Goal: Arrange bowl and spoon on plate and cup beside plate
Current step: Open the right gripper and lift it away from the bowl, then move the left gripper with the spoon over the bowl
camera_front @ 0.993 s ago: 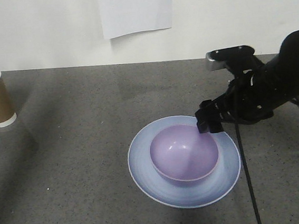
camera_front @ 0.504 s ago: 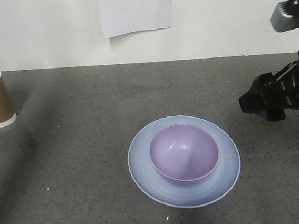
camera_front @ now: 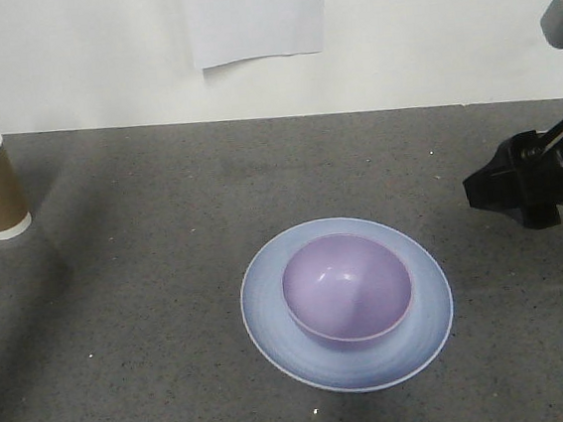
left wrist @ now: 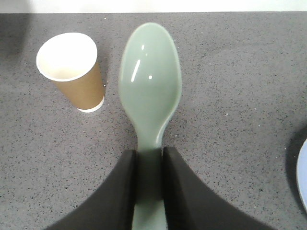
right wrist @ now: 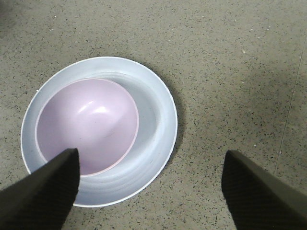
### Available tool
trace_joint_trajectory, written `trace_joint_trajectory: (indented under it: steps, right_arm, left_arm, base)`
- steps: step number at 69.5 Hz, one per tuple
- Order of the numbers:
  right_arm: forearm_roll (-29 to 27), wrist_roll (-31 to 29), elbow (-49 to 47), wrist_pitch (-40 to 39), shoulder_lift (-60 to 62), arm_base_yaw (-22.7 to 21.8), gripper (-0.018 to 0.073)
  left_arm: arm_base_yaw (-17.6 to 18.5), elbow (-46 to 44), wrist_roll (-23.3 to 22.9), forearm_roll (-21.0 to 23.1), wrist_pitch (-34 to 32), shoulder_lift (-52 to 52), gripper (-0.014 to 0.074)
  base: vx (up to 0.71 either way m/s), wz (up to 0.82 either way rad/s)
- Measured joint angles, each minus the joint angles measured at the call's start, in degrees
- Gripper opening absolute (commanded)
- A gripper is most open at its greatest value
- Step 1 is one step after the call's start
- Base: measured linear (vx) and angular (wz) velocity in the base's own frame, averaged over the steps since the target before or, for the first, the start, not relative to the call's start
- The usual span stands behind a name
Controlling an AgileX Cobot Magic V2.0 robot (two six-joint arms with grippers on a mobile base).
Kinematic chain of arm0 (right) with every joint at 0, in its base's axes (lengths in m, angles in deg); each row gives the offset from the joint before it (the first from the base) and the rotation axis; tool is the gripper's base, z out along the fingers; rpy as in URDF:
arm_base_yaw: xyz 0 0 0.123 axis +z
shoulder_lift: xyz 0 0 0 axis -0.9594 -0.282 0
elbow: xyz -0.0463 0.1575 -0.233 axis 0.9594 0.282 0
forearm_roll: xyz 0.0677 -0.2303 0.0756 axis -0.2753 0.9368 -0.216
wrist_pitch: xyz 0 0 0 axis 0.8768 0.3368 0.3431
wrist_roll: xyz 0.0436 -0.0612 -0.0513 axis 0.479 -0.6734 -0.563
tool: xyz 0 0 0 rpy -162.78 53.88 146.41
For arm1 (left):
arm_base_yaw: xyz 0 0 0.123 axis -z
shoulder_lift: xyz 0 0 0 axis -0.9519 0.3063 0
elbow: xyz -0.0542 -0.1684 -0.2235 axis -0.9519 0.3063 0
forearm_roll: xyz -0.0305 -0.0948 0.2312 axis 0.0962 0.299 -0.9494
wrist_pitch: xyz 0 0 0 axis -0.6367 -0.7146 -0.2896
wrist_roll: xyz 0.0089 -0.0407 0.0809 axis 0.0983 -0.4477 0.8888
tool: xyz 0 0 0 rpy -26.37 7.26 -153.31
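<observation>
We seem to be in a lab or test room: a grey speckled table (camera_front: 151, 303) stands against a plain white wall (camera_front: 424, 28) bearing one white paper sheet (camera_front: 256, 16).

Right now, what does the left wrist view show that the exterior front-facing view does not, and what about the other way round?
Only the left wrist view shows the spoon, its handle clamped in the left gripper. Only the front-facing view shows the bowl sitting on the plate, the right gripper apart from the plate, and a paper sheet on the wall. Both show the cup standing upright on the table. The wrist view also catches a sliver of the plate at its right edge.
</observation>
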Motion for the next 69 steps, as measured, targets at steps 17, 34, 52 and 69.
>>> trace_joint_trajectory:
  steps: [17, 34, 52, 69]
  right_arm:
    - [0.00, 0.00, 0.00, 0.06, 0.00, 0.00, 0.0577]
    - [0.00, -0.19, 0.00, 0.06, 0.00, 0.00, 0.0577]
    - [0.00, -0.19, 0.00, 0.06, 0.00, 0.00, 0.0577]
    - [0.00, -0.19, 0.00, 0.06, 0.00, 0.00, 0.0577]
  left_arm:
    - [0.00, 0.00, 0.00, 0.00, -0.18, 0.00, -0.0006]
    - [0.00, 0.00, 2.81, 0.86, -0.39, 0.00, -0.0006]
    - [0.00, 0.00, 16.44, 13.35, -0.39, 1.50, -0.0008]
    - [0.74, 0.00, 27.87, 26.61, 1.50, 6.30, -0.0008]
  base:
    - [0.00, 0.00]
    - [0.00, 0.00]
    - [0.00, 0.00]
    - [0.00, 0.00]
